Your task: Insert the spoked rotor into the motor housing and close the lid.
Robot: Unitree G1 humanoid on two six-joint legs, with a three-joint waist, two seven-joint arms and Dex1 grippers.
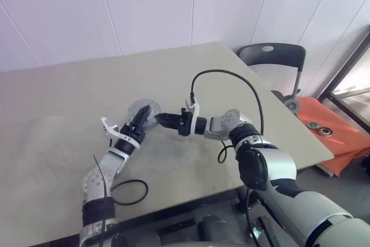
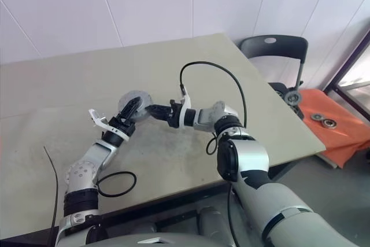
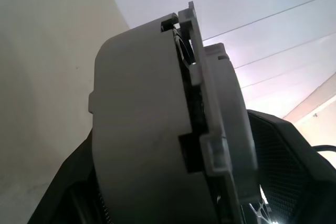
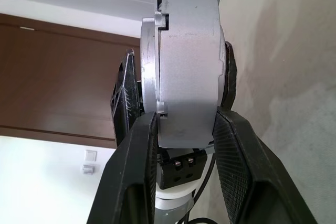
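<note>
The right gripper (image 1: 164,118) clamps the motor housing (image 4: 189,61) with its lid (image 4: 149,61) between its jaws, while the left gripper's jaws are around it but still part open; uneven squeezing could leave the lid crooked.

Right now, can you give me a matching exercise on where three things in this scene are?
Things:
1. housing
2. chair
3. orange mat

Places:
A. on the floor, to the right of the table
B. clamped in the right gripper, above the table
C. just past the table's far right corner

Pairs: 1-B, 2-C, 3-A
</note>
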